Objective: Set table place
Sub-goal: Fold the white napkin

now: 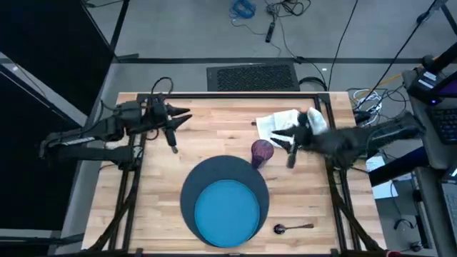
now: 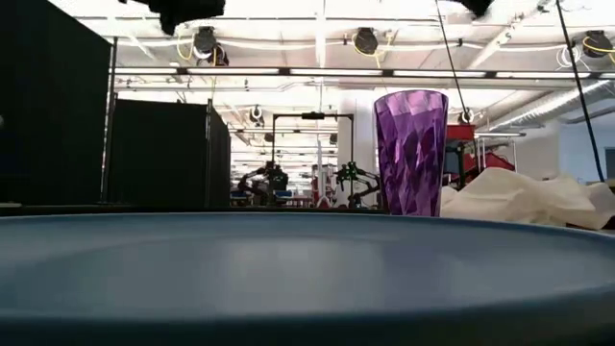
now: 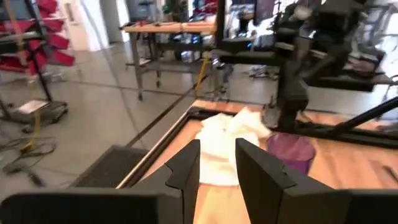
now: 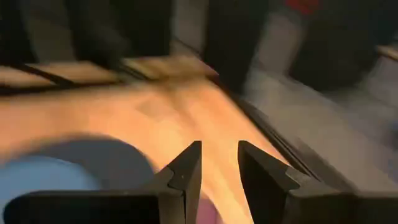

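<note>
The bright blue plate [image 1: 228, 212] lies on the slate-blue charger [image 1: 191, 187] at the table's near middle. A purple cup [image 1: 261, 152] stands upright just past the charger's far right rim, also in the low view [image 2: 411, 154]. The white napkin [image 1: 277, 123] lies crumpled at the far right. A dark spoon [image 1: 293, 228] lies right of the charger. My right gripper [image 4: 219, 155] hovers open by a narrow gap above the cup and napkin, pointing toward the table's left. My left gripper [image 3: 217, 155] hangs over the far left, pointing right, narrowly open and empty.
A dark slim piece [image 1: 173, 140] shows just near of the left gripper and another [image 1: 290, 155] by the right gripper; both are parts of my arms. Bare planks [image 1: 157, 193] lie left of the charger. The black frame [image 1: 228, 96] runs along the far edge.
</note>
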